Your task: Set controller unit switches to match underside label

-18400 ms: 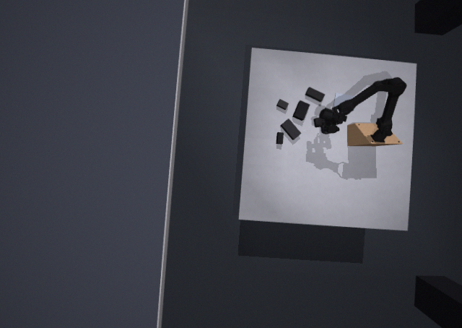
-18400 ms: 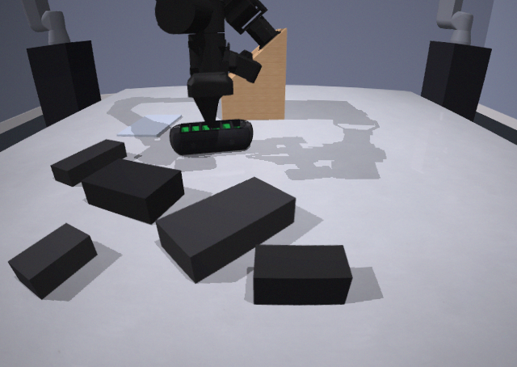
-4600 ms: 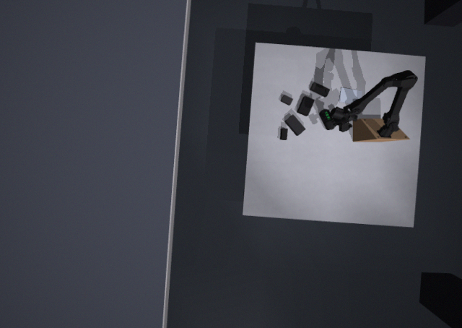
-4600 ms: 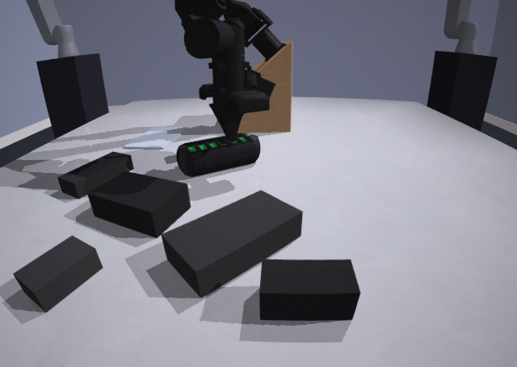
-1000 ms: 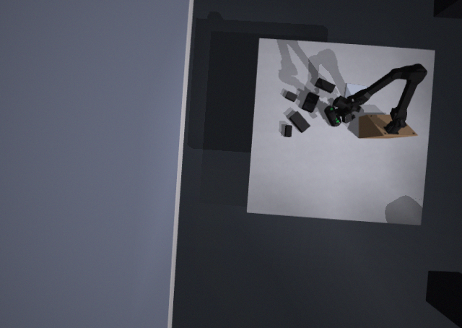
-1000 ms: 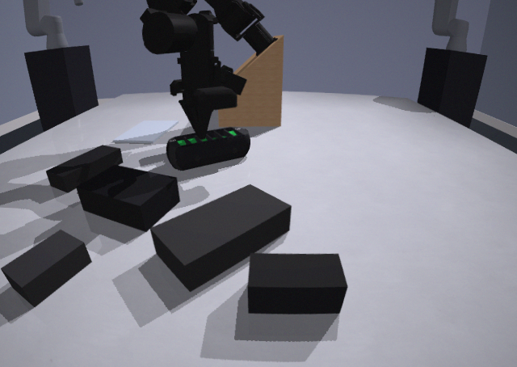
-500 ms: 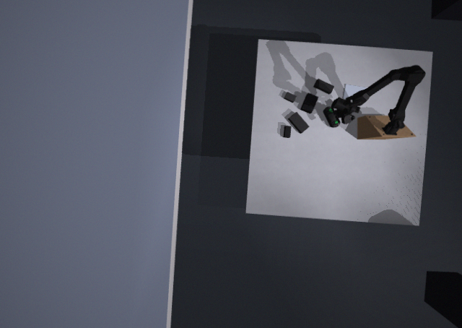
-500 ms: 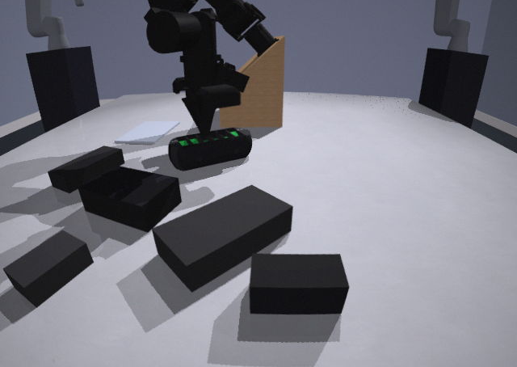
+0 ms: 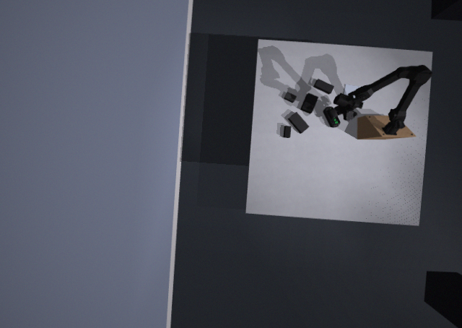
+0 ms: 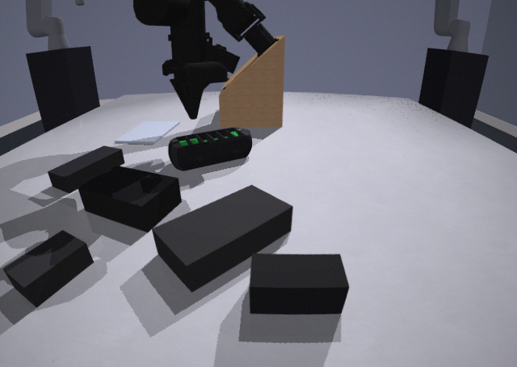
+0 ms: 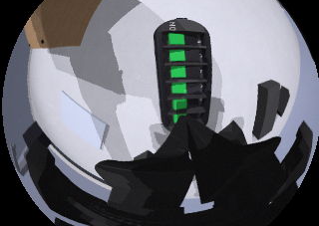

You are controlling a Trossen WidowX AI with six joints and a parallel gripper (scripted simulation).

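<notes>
The dark controller unit [image 9: 331, 117] [image 10: 212, 148] [image 11: 192, 73] stands on the bench with its switches facing up; its underside label is hidden. In the wrist view the ON mark is at its far end and green ends line the left side; the nearest switch is partly covered by the fingertips. In the exterior view three switches show broad green and three in between only slivers. I cannot tell each switch's setting for certain. My gripper [image 10: 192, 117] [image 11: 183, 119] is shut and empty, pointing down above and behind the unit, not touching it.
Several dark blocks [image 9: 298, 122] [image 10: 225, 229] [image 11: 267, 107] lie on the unit's camera side in the exterior view. A pale blue plate [image 9: 350, 89] [image 10: 148, 132] [image 11: 85, 118] lies flat behind them. The wooden wedge [image 9: 367, 128] [image 10: 254, 91] [image 11: 70, 17] under the arm stands behind the unit.
</notes>
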